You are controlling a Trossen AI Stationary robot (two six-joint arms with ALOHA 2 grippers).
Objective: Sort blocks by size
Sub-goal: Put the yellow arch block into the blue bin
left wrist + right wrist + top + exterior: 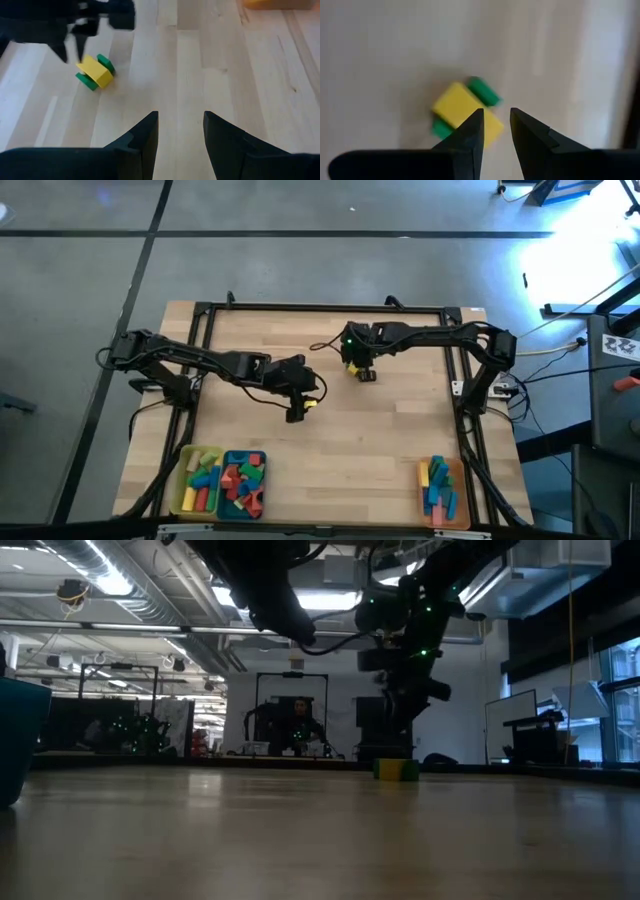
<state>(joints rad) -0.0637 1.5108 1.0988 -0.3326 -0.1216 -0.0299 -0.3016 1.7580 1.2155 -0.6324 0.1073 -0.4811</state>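
Note:
A yellow block (95, 70) lies between two green blocks (106, 64) on the bare table, at its far middle (353, 366). My right gripper (496, 120) hangs just above these three, pointing steeply down, its fingers narrowly open with nothing between them. In the left wrist view its fingertips (70, 50) stand beside the yellow block; I see no touch. My left gripper (181, 125) is open and empty, above the table's middle (297, 416), facing these blocks from a short way off. Many more blocks lie in the trays at the near edge.
A yellow tray (186, 498) and a teal tray (228, 498) with mixed blocks stand at the near left. An orange tray (461, 498) with blue and yellow blocks stands at the near right. Bare wood lies between them. A person sits far behind the table (298, 725).

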